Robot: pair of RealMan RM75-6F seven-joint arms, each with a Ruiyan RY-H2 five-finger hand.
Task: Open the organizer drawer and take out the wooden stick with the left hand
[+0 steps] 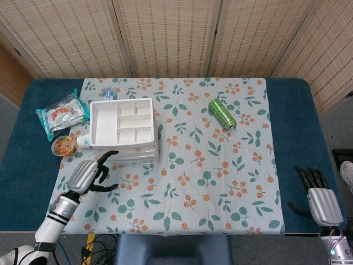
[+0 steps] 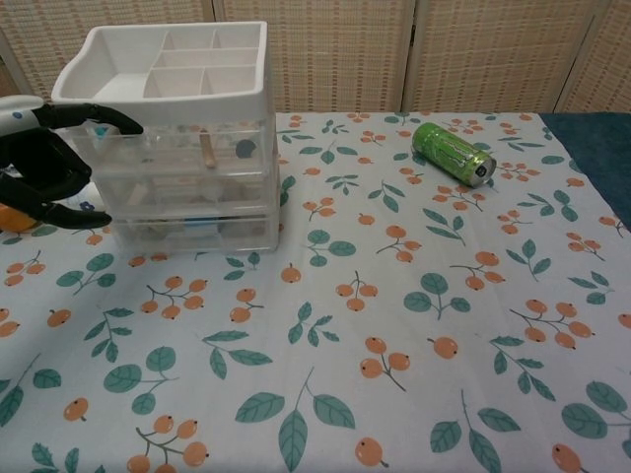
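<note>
One wooden stick [image 2: 207,149] stands nearly upright, long axis vertical, behind the clear front of the organizer's [image 1: 122,130] closed top drawer [image 2: 187,149]. The left hand [image 1: 86,175] hovers at the organizer's front-left corner, fingers apart and curled, holding nothing. The right hand [image 1: 322,199] hovers at the blue table's [image 1: 292,116] edge, fingers loosely spread. A floral cloth [image 1: 220,165] covers the table before woven screens [image 1: 171,36].

black-fingered left hand [image 2: 39,163]: cut by chest view's left edge | pale wooden stick [image 2: 207,150]: blurred behind clear white-topped plastic organizer [image 2: 187,187] drawer front
</note>
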